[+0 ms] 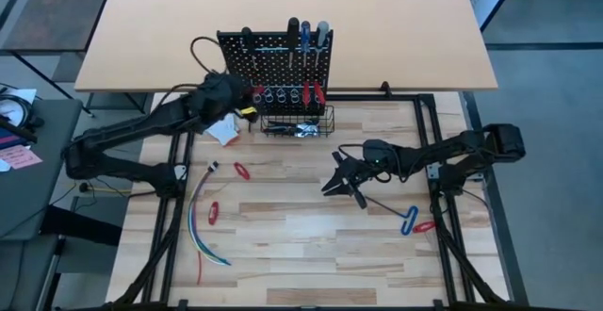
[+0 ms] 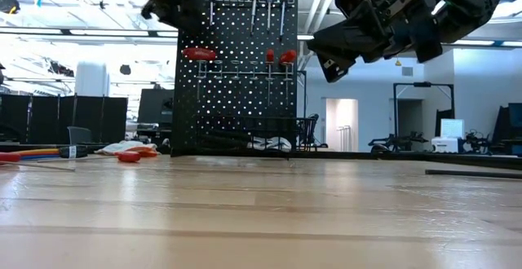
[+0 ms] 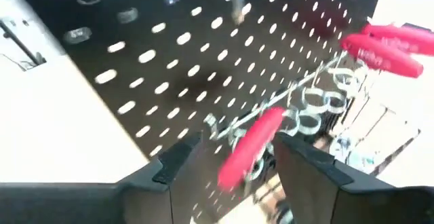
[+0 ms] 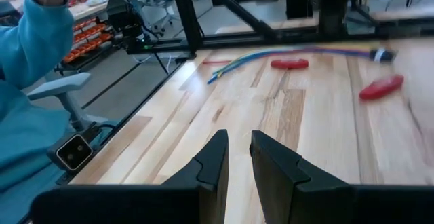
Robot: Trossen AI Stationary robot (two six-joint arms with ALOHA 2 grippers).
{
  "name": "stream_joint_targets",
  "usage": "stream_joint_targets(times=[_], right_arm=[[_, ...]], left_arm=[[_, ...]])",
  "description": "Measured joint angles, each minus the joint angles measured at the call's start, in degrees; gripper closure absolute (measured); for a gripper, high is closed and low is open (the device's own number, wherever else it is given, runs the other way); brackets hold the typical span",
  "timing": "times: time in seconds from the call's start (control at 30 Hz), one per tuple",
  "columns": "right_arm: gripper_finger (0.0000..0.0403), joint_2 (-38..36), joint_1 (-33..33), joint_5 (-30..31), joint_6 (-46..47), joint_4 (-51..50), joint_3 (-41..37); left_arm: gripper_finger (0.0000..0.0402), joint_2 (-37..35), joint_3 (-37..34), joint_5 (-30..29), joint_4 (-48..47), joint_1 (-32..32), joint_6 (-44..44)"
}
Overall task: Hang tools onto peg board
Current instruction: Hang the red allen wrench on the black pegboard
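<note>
The black peg board (image 1: 273, 52) stands at the table's far side, with screwdrivers stuck in its top and red-handled tools in its row of metal rings. My left gripper (image 3: 241, 166) is at the board's left end, open. Its fingers stand on either side of a red-handled tool (image 3: 249, 146) that hangs in a ring. My right gripper (image 1: 341, 190) hovers high above the table's middle right, its fingers a narrow gap apart and empty. A blue-handled T-shaped hex key (image 1: 407, 219) lies flat on the table just right of it.
Two red-handled tools (image 1: 242, 171) (image 1: 214, 212) and a bundle of coloured wires (image 1: 203, 231) lie at the table's left. A white glove (image 1: 223, 130) lies by the board. A black wire basket (image 1: 297, 122) hangs on the board's front. A person's blue sleeve (image 4: 27, 81) shows beyond the table.
</note>
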Motion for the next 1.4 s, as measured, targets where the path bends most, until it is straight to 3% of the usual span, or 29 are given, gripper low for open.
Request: stream_joint_targets(times=[0.17,0.27,0.47,0.6,0.73,0.9,1.0,1.17,1.33,1.4], right_arm=[[0.0333,-9.6,6.1,8.3,-3.5,-17.0,0.0],[0.0333,-15.5,13.2,13.2,0.2,-28.5,0.0],[0.0333,-20.1,26.1,16.6,19.3,-43.8,0.5],[0.0327,-18.7,26.9,10.6,39.9,-65.5,6.7],[0.0314,-14.3,28.1,8.5,42.6,-81.7,10.3],[0.0281,-5.1,30.2,-0.5,43.0,-84.7,10.4],[0.0248,-0.5,32.4,-2.3,40.1,-85.1,10.4],[0.0205,5.0,35.8,2.5,36.3,-91.7,10.4],[0.0205,8.5,39.7,10.7,35.5,-95.0,10.4],[0.0211,9.5,40.8,11.4,35.4,-93.8,10.4]], left_arm=[[0.0225,-5.9,0.0,0.0,-12.1,-7.0,-4.9],[0.0226,-8.0,-2.8,0.0,-12.4,-13.8,-8.1],[0.0226,-8.8,-14.6,-3.3,2.8,-22.6,-8.0],[0.0226,-7.4,-20.1,-3.5,14.7,-24.2,-2.4],[0.0226,-7.7,-20.1,-3.8,18.0,-24.0,-1.3],[0.0226,-8.2,-20.1,-3.6,18.9,-24.1,1.8],[0.0226,-8.1,-20.1,-3.6,18.9,-24.1,3.7],[0.0226,-8.1,-20.1,-3.6,18.9,-24.1,4.2],[0.0226,-8.2,-20.1,-3.6,19.0,-24.1,4.2],[0.0226,-8.1,-20.1,-3.6,19.0,-24.1,4.3]])
